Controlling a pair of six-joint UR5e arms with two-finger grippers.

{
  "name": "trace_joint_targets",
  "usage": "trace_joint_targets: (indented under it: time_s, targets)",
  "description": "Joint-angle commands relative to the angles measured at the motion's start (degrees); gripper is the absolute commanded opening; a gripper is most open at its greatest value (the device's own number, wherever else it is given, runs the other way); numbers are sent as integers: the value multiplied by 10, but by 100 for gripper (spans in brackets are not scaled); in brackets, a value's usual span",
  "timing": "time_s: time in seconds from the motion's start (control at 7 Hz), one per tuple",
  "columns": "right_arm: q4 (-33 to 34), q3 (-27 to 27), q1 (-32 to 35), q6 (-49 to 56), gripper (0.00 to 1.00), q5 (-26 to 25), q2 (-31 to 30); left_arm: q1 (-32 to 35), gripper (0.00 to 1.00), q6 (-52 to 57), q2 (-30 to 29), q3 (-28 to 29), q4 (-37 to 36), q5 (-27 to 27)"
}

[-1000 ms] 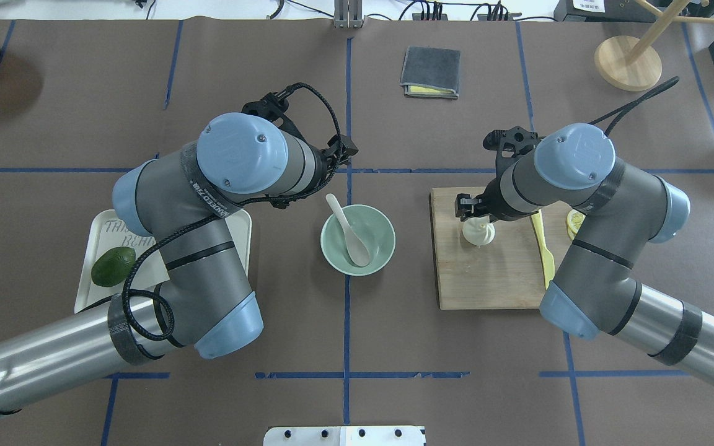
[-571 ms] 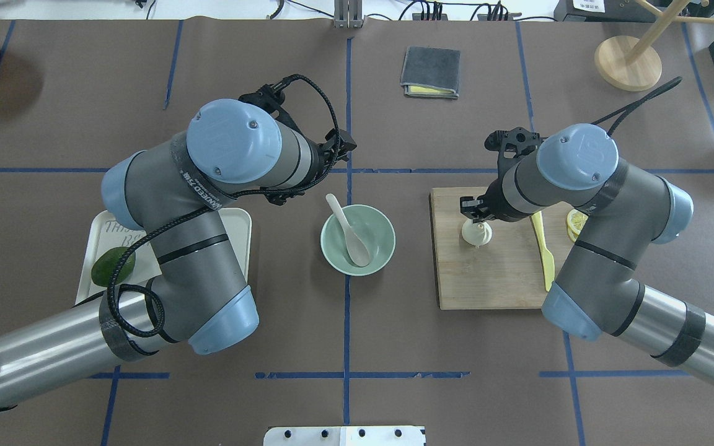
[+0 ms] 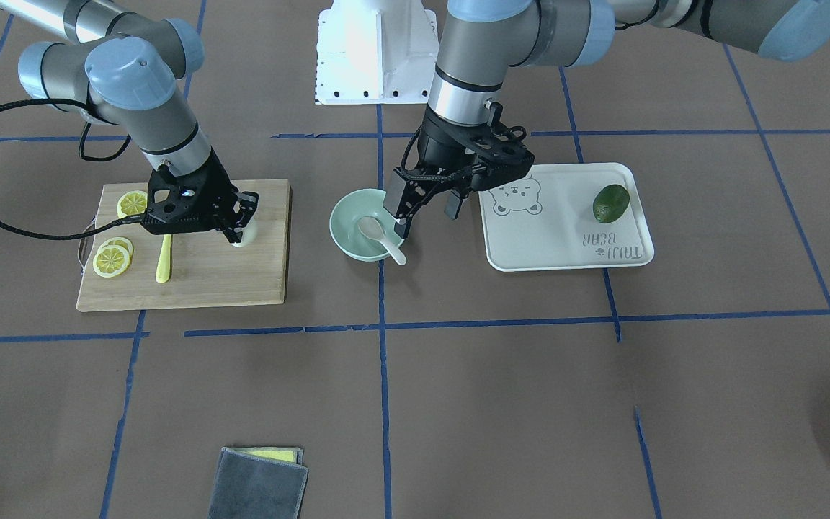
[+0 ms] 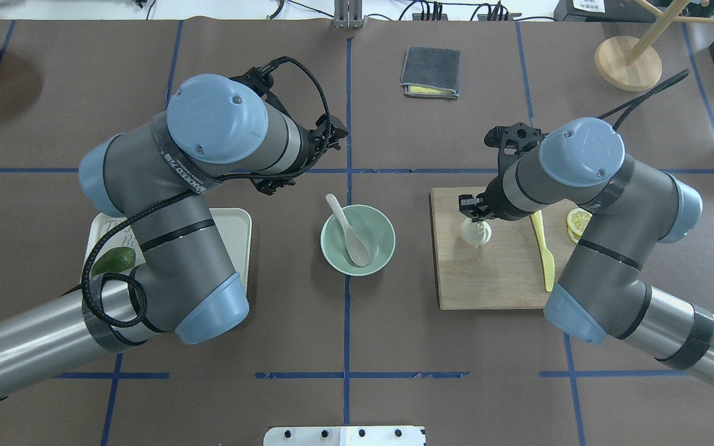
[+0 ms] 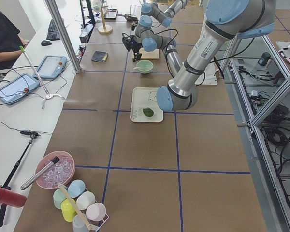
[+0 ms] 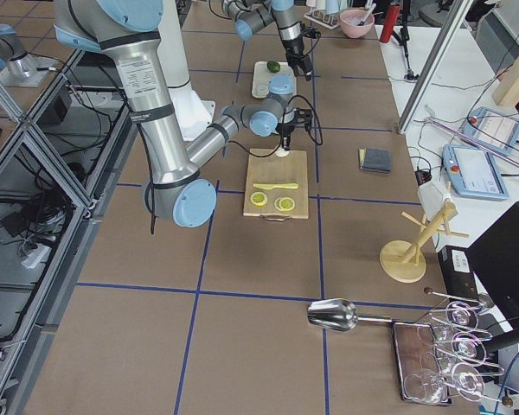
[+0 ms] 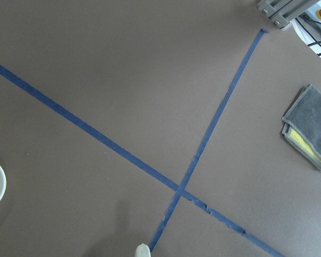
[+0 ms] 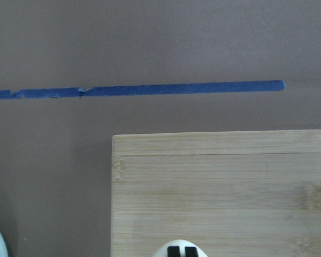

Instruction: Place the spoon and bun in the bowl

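Bun [image 4: 477, 234] just above board [image 4: 487, 279], top pinched btwn right jaws.

You've got spoon [image 4: 348, 229] in bowl [image 4: 383, 238] just beside the left tool [image 3: 426, 215], bun [image 4: 476, 233] held above the board [image 4: 487, 279] by the right tool [image 3: 241, 227].

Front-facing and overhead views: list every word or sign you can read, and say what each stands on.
"TAIJI BEAR", upside down in the front-facing view, with a bear-face outline: on the white tray.
White lettering on the black band around the left arm: too blurred to read.
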State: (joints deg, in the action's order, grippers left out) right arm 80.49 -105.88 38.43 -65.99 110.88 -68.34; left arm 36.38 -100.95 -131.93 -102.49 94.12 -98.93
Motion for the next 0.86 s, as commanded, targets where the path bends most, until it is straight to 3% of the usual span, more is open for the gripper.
trace_joint_targets:
  time_s: [0.0, 0.29, 0.71]
  targets:
    - [31, -13, 13, -2, 0, 6, 36, 43, 100, 81, 48, -45, -23, -24]
    - [30, -6, 9, -25, 0, 4, 80, 103, 100, 207, 99, -102, -76, -50]
    - [26, 94, -40, -94, 0, -53, 195, 134, 100, 317, 190, -142, -83, -51]
